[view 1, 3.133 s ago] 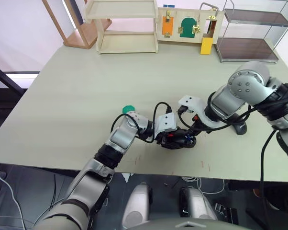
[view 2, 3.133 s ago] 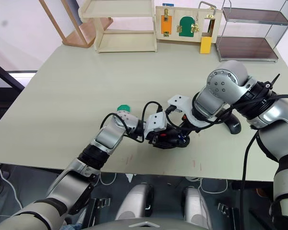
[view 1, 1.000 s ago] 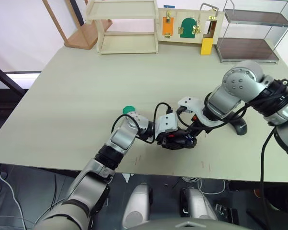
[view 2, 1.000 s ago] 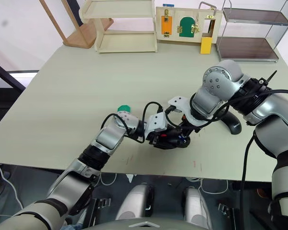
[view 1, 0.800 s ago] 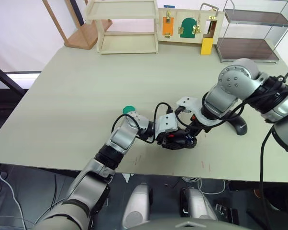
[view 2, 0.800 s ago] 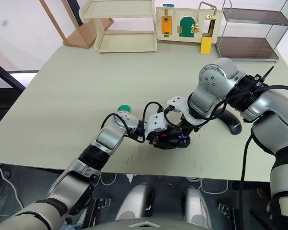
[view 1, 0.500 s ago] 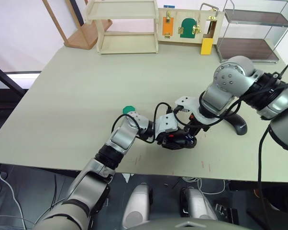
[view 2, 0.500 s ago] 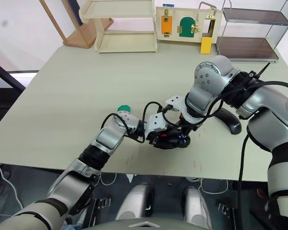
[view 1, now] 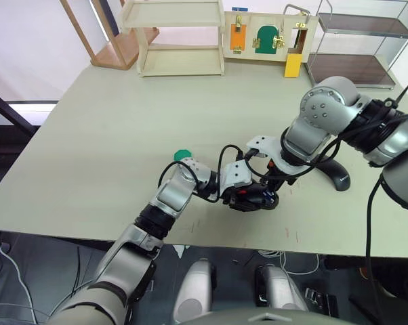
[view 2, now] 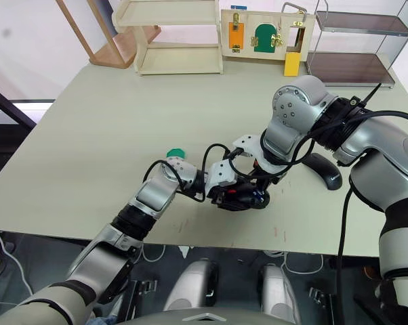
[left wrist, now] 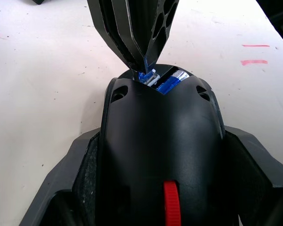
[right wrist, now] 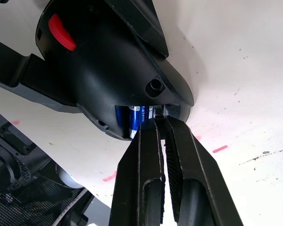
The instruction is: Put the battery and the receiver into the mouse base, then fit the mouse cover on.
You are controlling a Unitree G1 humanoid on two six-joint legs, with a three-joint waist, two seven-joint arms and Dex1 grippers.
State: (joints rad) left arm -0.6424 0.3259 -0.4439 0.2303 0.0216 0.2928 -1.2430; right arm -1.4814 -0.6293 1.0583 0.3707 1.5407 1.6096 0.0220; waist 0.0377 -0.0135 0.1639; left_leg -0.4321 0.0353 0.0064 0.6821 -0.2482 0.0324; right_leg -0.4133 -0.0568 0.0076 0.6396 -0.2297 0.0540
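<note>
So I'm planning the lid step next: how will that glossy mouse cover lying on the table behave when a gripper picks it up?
The mouse cover looks thin and arched, so it is probably light and somewhat flexible. Its smooth, glossy shell may slip between hard fingers. Resting curved on the table, it could rock or slide if nudged from the side.

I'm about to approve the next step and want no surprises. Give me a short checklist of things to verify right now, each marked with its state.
1. The mouse base is held firm: ok, the left gripper clamps it on both sides.
2. The battery is in its compartment: ok, its blue body shows inside the base's open end.
3. The receiver is seated: cannot tell; the right gripper has its closed tips at the slot beside the battery, hiding it.
4. The mouse cover is within reach: ok, it lies on the table near the right arm, not yet fitted.
5. The right gripper is free to fetch the cover: not ok, its tips are at the base.
</note>
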